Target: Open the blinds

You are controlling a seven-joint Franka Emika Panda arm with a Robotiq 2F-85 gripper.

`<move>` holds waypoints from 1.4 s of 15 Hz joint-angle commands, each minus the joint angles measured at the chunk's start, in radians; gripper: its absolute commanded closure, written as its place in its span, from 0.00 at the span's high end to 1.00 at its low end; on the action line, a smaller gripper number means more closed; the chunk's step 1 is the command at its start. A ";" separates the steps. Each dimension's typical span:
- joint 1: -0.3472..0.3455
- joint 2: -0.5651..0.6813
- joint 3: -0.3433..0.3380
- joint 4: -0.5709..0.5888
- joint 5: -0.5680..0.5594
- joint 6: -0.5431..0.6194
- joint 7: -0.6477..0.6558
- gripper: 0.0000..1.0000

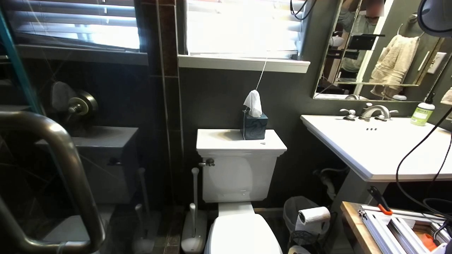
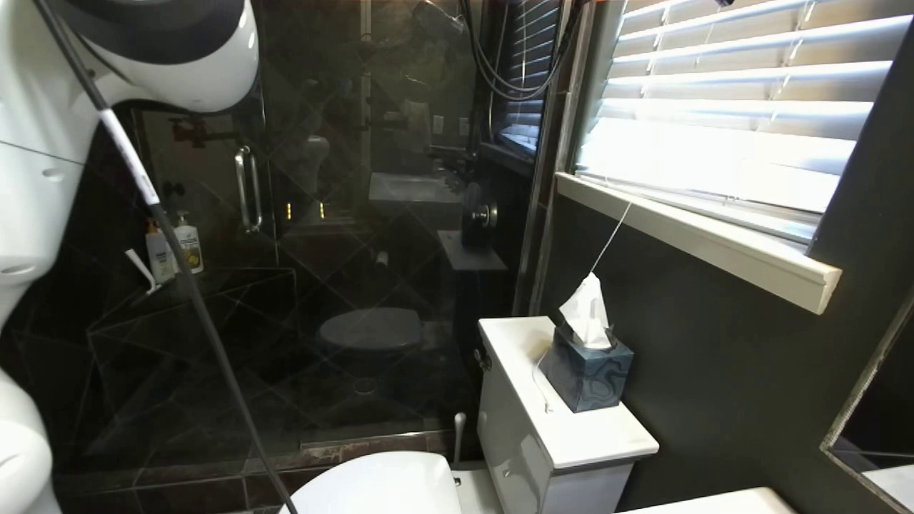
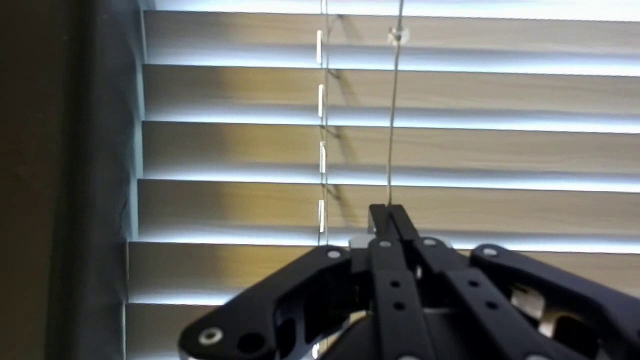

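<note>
Near wrist view's centre, toward four o'clock, jaws pinched together on thin cord (image 3: 392, 120) running up toward twelve: grip there, I judge, lets me draw it straight down. Blinds (image 3: 280, 152) lie behind, nine through three, slats (image 3: 500, 152) angled; whether cord lifts or tilts them, I can't tell.
</note>
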 commanded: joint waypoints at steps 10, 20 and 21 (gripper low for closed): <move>0.107 -0.035 -0.016 0.014 -0.161 -0.303 -0.269 0.97; 0.231 -0.157 0.015 -0.111 -0.159 -0.449 -0.601 1.00; 0.242 -0.175 0.023 -0.121 -0.147 -0.496 -0.634 1.00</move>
